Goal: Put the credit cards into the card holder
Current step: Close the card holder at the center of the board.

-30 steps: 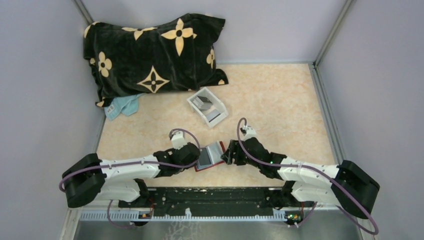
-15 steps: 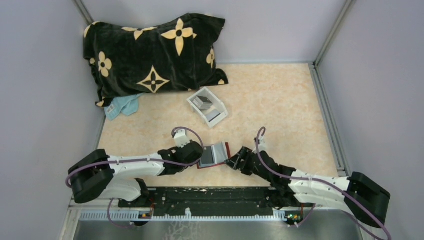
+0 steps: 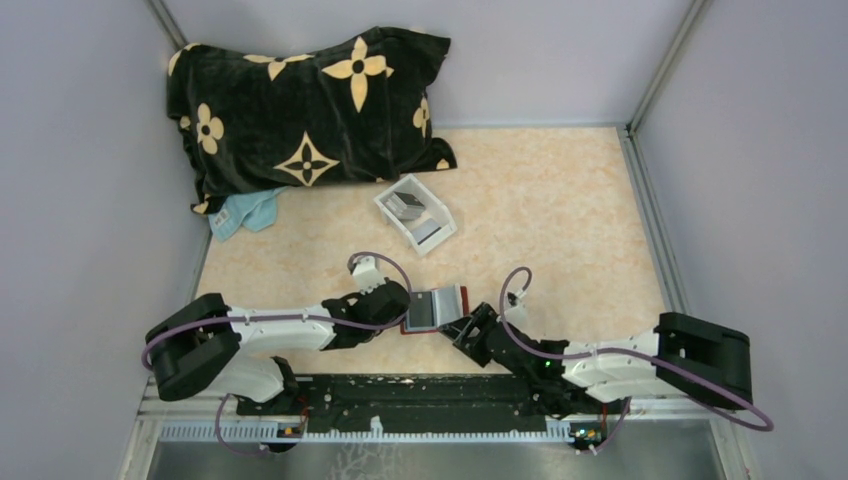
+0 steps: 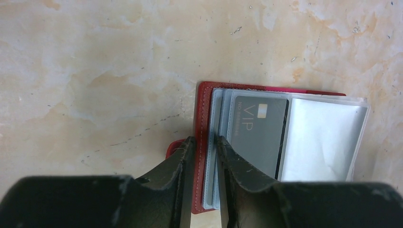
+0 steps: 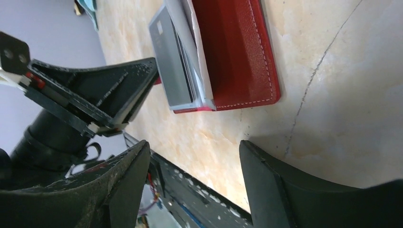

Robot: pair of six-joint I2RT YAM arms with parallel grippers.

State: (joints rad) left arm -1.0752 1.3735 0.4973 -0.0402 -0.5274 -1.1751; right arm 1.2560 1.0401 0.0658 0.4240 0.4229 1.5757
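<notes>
The red card holder [image 3: 441, 306] lies open near the table's front edge, with clear sleeves and a grey VIP card [image 4: 259, 133] inside. My left gripper [image 4: 204, 145] is part open around the holder's left red edge [image 4: 205, 118] and the sleeves there. It also shows in the top view [image 3: 398, 305]. My right gripper [image 3: 462, 330] is open and empty, just right of and nearer than the holder. In the right wrist view the holder [image 5: 233, 52] sits beyond my open fingers [image 5: 195, 156]. More cards [image 3: 407, 205] lie in the white tray.
A small white tray [image 3: 432, 238] stands behind the holder at mid-table. A black pillow with tan flowers [image 3: 300, 110] and a light blue cloth [image 3: 245, 212] lie at the back left. Grey walls close in both sides. The black base rail [image 3: 420, 395] runs along the front.
My right arm has pulled back and down toward the front edge, away from the holder, and its gripper is open. My left gripper shifted slightly right with the holder.
</notes>
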